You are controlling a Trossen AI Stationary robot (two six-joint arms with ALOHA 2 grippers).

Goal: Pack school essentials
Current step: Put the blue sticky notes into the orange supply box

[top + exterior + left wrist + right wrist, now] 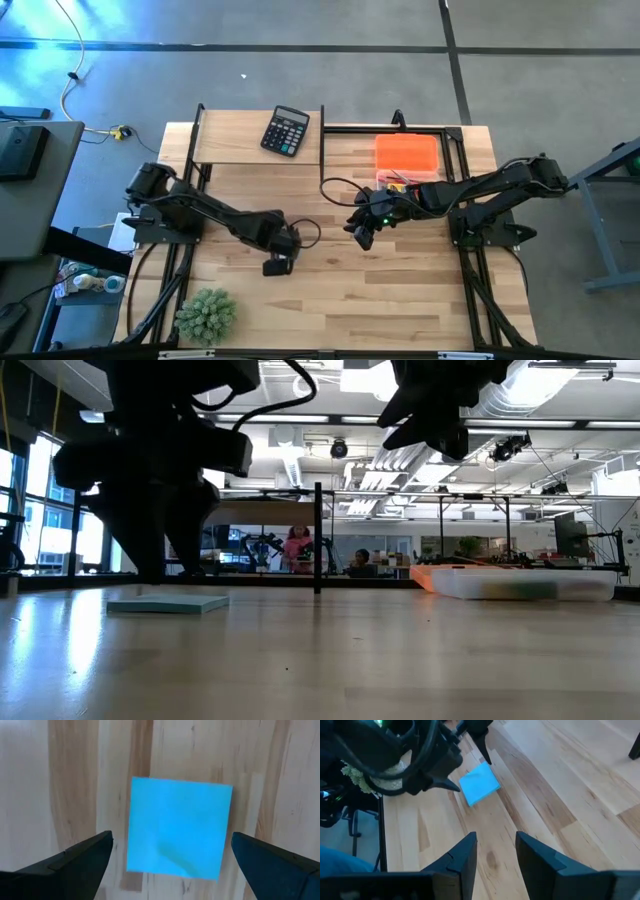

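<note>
- One pale blue note pad (178,827) lies flat on the table (400,300), directly under your left gripper (170,865); you see it between the two spread fingers, which hang above it and do not touch it.
- Your left gripper is open wide and holds nothing, so the pad is not yet picked up.
- Your right gripper (495,852) hovers well apart from the pad, off toward the orange-lidded box (407,155); its fingers stand partly apart with nothing between them.
- That box sits behind the right gripper; some stationery seems already inside, though you cannot tell which pieces.
- Judging by this, packing is well along: the pad and the black calculator look like the last loose items.
- Leave the spiky green plant (206,314) alone.
</note>
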